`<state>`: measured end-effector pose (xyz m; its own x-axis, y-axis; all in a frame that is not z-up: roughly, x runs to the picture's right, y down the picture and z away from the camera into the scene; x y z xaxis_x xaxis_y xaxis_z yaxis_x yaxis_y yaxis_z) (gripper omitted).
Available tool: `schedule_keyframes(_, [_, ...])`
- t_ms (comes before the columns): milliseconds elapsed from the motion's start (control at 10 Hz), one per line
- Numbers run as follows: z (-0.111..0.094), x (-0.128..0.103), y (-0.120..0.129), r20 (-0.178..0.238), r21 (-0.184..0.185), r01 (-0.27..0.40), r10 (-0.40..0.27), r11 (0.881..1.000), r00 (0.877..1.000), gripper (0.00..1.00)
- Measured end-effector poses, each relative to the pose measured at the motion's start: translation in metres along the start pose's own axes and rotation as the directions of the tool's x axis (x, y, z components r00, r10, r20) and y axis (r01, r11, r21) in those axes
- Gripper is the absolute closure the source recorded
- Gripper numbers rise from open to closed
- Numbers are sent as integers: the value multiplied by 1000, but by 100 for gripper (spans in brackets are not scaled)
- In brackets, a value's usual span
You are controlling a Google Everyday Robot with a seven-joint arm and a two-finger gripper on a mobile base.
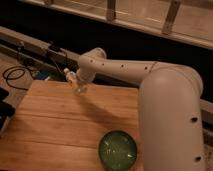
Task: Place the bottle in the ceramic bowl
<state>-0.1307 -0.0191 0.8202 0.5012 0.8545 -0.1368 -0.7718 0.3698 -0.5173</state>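
The ceramic bowl is round and dark green with a lighter speckled inside. It sits on the wooden table near its front edge, right of centre. My gripper is at the end of the white arm, over the table's far edge and up-left of the bowl. It seems shut on the small white bottle, which sticks out to the upper left and is held above the table. The bowl holds nothing.
A dark ledge and rail run behind the table. Black cables lie on the floor at the left. A dark object sits at the table's left edge. My arm's large white body fills the right side.
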Motion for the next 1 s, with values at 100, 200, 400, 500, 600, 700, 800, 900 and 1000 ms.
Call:
schedule_keyframes(100, [-9,6,-4,31,9,-6,6,1000,1000,100])
schedule_keyframes(200, [-26,17,-8,78,28,-16,13,999,997,100])
schedule_keyframes(400, [-62,44,-7,165,82,-47,33,995,986,100])
schedule_keyframes(500, [-72,53,-4,182,107,-61,41,992,982,100])
schedule_keyframes(600, [-83,68,-4,189,144,-93,65,985,980,100])
schedule_keyframes(700, [-91,83,-6,167,191,-136,105,972,980,100])
schedule_keyframes(800, [-100,94,-6,126,240,-179,152,954,980,100])
schedule_keyframes(900, [-106,103,-7,84,283,-213,198,935,977,100])
schedule_keyframes(1000, [-114,112,-8,35,323,-256,259,911,965,100])
